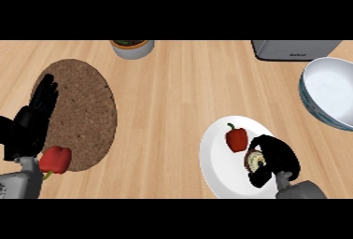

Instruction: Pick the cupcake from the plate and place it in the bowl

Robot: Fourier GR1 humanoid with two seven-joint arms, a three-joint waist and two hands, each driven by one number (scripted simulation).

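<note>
The right robot hand [279,156] is down over the white plate [217,161] at the lower right of the wooden desk [179,93], its black fingers curled round the cupcake [257,160]. Only a pale patch of the cupcake with a dark edge shows between thumb and fingers; the rest is hidden by the hand. The cupcake sits on the right part of the plate, so it is not yet lifted clear as far as the view tells. Just to the left of this hand, on the same plate, stands a small red pepper [236,138] with a green stem, close to the fingers but apart from them.

Up and to the right of the right robot hand, well apart from it, lies the white bowl [331,91] with a bluish outer wall, cut by the view's right edge. Beyond the bowl, at the top edge, is part of a grey appliance [293,49].

The left robot hand [34,116] rests at the left edge, fingers straight and pointing up, holding nothing. It lies over the left rim of a brown round mat [86,112]. Just below and right of its wrist, a second red pepper [56,159] lies at the mat's lower edge. Far above it, at the top edge, stands a grey pot [132,48] with something dark inside
</note>
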